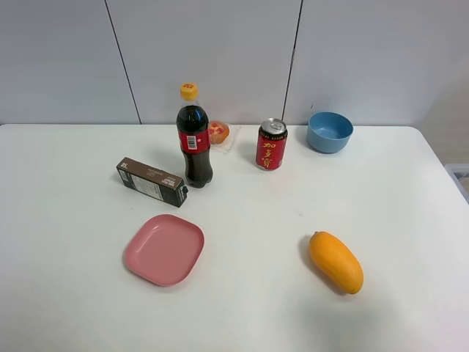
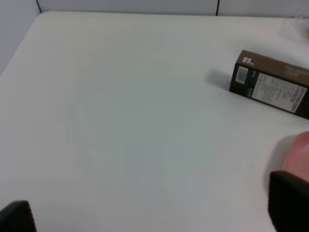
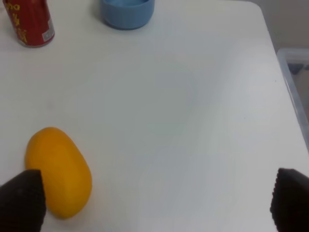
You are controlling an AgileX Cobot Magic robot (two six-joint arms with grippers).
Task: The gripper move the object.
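The red drink can (image 1: 271, 145) with a silver top and yellow characters stands upright on the white table (image 1: 381, 198), far centre, between the cola bottle and the blue bowl. It also shows in the right wrist view (image 3: 30, 21). Neither arm shows in the exterior high view. My left gripper (image 2: 154, 212) is open, its fingertips (image 2: 289, 200) wide apart over bare table near the pink plate. My right gripper (image 3: 154, 203) is open, its fingertips (image 3: 21, 200) wide apart, one beside the mango, far from the can.
A dark cola bottle (image 1: 193, 137) stands left of the can, a wrapped orange item (image 1: 218, 132) behind it. A blue bowl (image 1: 330, 131) is at the back right. A brown box (image 1: 151, 182), pink plate (image 1: 164, 248) and mango (image 1: 335, 261) lie nearer.
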